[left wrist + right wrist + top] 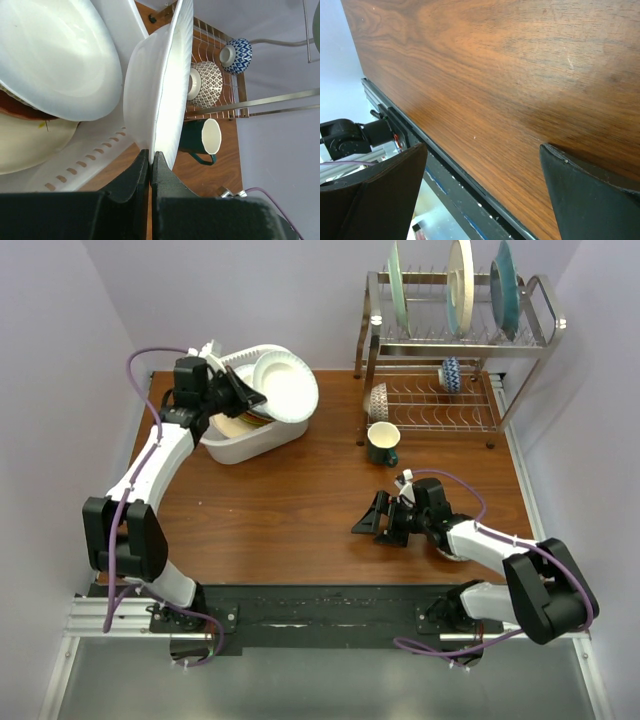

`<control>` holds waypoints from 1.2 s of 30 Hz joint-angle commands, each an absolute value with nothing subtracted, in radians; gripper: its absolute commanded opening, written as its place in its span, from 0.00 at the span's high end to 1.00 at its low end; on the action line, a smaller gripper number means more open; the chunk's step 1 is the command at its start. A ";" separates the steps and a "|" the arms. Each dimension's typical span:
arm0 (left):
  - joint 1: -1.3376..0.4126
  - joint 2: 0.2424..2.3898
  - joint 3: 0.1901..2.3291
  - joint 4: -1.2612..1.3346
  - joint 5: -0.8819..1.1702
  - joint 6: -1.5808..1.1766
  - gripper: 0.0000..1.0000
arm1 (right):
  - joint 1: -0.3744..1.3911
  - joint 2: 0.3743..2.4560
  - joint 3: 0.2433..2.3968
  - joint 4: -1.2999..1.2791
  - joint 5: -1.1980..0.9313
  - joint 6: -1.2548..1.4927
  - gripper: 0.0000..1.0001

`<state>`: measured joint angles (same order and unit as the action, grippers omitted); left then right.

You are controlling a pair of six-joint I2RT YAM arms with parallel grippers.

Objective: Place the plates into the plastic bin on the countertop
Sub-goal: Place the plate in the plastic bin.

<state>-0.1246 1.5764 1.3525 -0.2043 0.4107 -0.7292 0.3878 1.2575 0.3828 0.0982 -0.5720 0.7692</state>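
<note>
White plate point(287, 388): held over the right side of the plastic bin point(255, 447), not yet set down.
Left gripper point(247, 393): clenched on the plate's left rim; bin directly below.
Right gripper point(385, 520): released, well apart, low over the surface point(300, 500).

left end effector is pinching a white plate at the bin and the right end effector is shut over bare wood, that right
One thing is off: the right end effector is open, jaws wide apart over the countertop, per the right wrist view. The left end effector does pinch the white plate at the plastic bin.
</note>
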 commanded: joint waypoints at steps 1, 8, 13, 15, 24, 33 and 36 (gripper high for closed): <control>-0.098 1.580 1.443 -0.072 0.471 -0.765 1.00 | 0.393 1.273 0.377 0.107 -0.583 0.746 0.01; -0.063 1.649 1.499 -0.054 0.480 -0.788 1.00 | 0.391 1.287 0.377 0.109 -0.583 0.738 0.01; -0.031 1.695 1.519 -0.049 0.479 -0.805 1.00 | 0.391 1.295 0.385 0.104 -0.581 0.733 0.01; -0.025 1.715 1.526 -0.049 0.477 -0.805 1.00 | 0.393 1.301 0.388 0.104 -0.581 0.730 0.01; 0.000 1.793 1.526 -0.023 0.491 -0.830 1.00 | 0.391 1.316 0.397 0.098 -0.584 0.724 0.01; 0.025 1.851 1.529 0.020 0.495 -0.853 1.00 | 0.391 1.342 0.400 0.107 -0.595 0.724 0.01; 0.037 1.873 1.549 0.015 0.495 -0.861 1.00 | 0.391 1.356 0.400 0.117 -0.604 0.726 0.01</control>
